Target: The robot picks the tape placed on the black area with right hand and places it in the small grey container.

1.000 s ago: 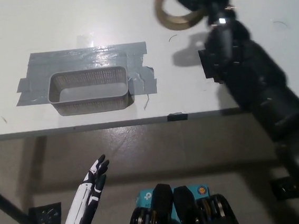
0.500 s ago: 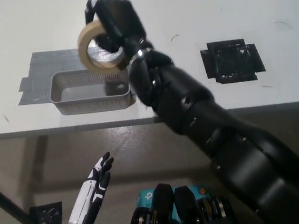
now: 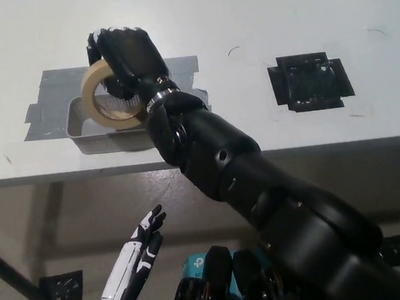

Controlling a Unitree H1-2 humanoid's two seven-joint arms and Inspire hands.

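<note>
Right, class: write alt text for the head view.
The black right hand holds a roll of tape over the small grey container on a white table. The black square lies bare; the white left hand rests open below the table edge.

Tape (image 3: 108,96): a beige ring with an open centre, tilted so its hole faces the camera, gripped along its upper right edge by the black right hand (image 3: 126,56) and held over the small grey container (image 3: 77,123); whether it touches the container cannot be told. Container: shallow, rectangular, mesh-walled, sitting on a patch of grey tape near the white table's front edge, with its right part hidden behind the ring and arm. Black area (image 3: 312,81): a square patch of black tape, lying flat on the table well apart to the right of the container.
</note>
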